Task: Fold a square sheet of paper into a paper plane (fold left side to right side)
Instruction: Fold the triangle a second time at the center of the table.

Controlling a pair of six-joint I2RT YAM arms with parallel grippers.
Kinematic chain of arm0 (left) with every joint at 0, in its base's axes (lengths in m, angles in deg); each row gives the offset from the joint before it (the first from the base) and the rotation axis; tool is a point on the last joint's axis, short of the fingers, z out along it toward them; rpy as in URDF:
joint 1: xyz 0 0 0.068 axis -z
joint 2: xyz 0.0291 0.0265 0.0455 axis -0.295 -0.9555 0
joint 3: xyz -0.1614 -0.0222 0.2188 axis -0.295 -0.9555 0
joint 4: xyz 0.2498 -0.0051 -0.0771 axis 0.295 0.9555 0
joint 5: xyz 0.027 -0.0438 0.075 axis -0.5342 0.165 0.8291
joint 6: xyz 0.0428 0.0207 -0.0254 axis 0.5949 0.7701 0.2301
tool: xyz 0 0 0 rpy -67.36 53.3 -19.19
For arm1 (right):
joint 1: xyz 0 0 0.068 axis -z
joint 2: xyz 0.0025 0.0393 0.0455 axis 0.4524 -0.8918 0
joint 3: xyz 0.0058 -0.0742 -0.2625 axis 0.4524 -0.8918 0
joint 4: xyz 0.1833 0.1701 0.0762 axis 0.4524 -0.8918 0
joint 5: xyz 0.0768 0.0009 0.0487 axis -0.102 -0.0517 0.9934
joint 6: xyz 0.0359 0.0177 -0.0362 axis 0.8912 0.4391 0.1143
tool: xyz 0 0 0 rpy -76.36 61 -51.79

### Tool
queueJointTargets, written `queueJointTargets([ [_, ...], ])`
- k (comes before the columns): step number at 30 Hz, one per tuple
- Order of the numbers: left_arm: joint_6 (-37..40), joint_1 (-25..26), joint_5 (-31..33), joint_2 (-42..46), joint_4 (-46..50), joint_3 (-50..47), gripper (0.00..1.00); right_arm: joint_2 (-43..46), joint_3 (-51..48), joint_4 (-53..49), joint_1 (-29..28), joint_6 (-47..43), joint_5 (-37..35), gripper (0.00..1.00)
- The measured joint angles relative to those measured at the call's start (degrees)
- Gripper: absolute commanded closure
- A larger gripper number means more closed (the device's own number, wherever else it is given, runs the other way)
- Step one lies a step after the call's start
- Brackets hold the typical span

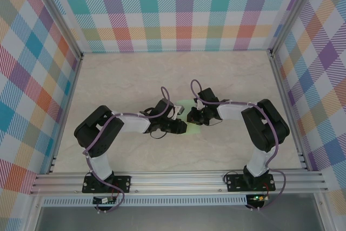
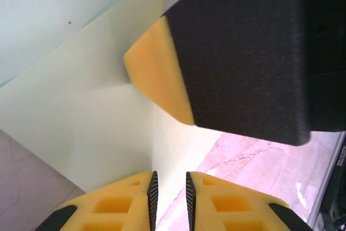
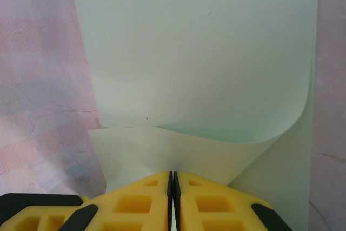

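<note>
The square sheet of paper (image 1: pixel 189 104), pale mint green, lies mid-table under both gripper heads. In the right wrist view the paper (image 3: pixel 200 52) lies flat ahead while its near edge curls up into my right gripper (image 3: pixel 172 179), which is almost shut on that edge. My left gripper (image 2: pixel 169 193) hovers over the paper (image 2: pixel 81 112) at its edge, jaws a narrow gap apart and pinching nothing. One yellow finger of the right gripper (image 2: pixel 157 68) rests on the sheet just ahead of it. From above, the left gripper (image 1: pixel 180 126) and right gripper (image 1: pixel 191 116) almost meet.
The marble-look table top (image 1: pixel 135 79) is boxed in by plaid walls (image 1: pixel 178 9) at the back and both sides. An aluminium rail (image 1: pixel 178 179) runs along the near edge by the arm bases.
</note>
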Motion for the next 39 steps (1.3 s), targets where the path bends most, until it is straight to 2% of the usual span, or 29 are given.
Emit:
queueJointTargets([
  [15, 1.44, 0.11, 1.88, -0.31, 1.33, 0.02, 0.80, 0.24, 0.24, -0.76, 0.00, -0.42, -0.04, 0.87],
  [25, 2.19, 0.55, 3.15, -0.52, 2.99, 0.87, 0.83, 7.74, -2.16, -0.37, -1.51, 0.11, 0.07, 0.90],
  [39, 3.06, 1.73, 5.77, -0.98, 6.71, 3.04, 0.85, 2.25, -3.45, 3.17, -2.91, 2.69, 0.13, 0.90],
])
